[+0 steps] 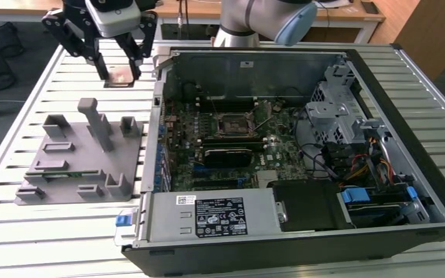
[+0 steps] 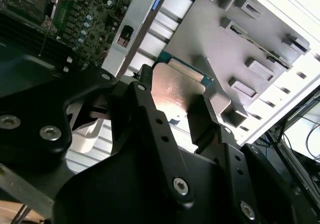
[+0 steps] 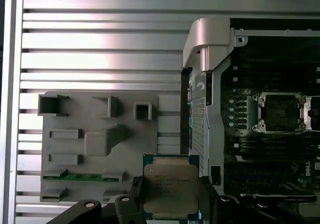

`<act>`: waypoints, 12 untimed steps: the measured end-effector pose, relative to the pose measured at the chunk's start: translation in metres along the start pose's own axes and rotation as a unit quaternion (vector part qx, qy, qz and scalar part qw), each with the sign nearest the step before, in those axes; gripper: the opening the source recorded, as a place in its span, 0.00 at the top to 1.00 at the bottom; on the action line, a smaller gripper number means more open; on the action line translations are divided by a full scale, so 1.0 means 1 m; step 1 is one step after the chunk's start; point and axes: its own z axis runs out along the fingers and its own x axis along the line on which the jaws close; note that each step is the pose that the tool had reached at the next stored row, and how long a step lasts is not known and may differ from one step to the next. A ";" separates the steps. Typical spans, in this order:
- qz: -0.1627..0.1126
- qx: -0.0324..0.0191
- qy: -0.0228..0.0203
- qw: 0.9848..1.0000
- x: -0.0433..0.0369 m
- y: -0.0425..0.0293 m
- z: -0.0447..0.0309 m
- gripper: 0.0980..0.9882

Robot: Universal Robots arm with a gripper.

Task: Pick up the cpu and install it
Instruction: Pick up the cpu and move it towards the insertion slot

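Right, cpu (image 3: 170, 184) clamped in the gripper (image 3: 171, 199), up off the slatted table (image 1: 68, 231).
Hard to see: the black fingers (image 2: 145, 99) cover two opposite edges of the chip and the first wrist view cuts off one edge; its underside is not visible, and in the exterior view it is just a small shiny plate. The jaws are closed onto it – wide gap, silvery top showing between them. It hangs over the table near its far edge, beyond the far edge of the grey fixture plate (image 1: 83, 162) and just beside the corner of the open pc case (image 1: 377, 87). The fixture holds a green memory stick (image 3: 80, 177) in one slot; the case holds the motherboard with the square socket (image 3: 280, 112) – dark centre showing.
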 end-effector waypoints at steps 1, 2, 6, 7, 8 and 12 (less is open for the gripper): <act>0.000 0.000 0.000 1.000 -0.0021 0.0001 0.0000 0.52; 0.000 0.000 0.000 1.000 -0.0041 0.0003 0.0000 0.52; 0.000 0.000 0.000 1.000 -0.0136 0.0013 0.0000 0.52; 0.000 0.000 0.000 1.000 -0.0160 0.0017 -0.0001 0.52; 0.000 0.000 0.000 1.000 -0.0182 0.0021 0.0000 0.52; 0.000 0.000 0.000 1.000 -0.0264 0.0044 0.0001 0.52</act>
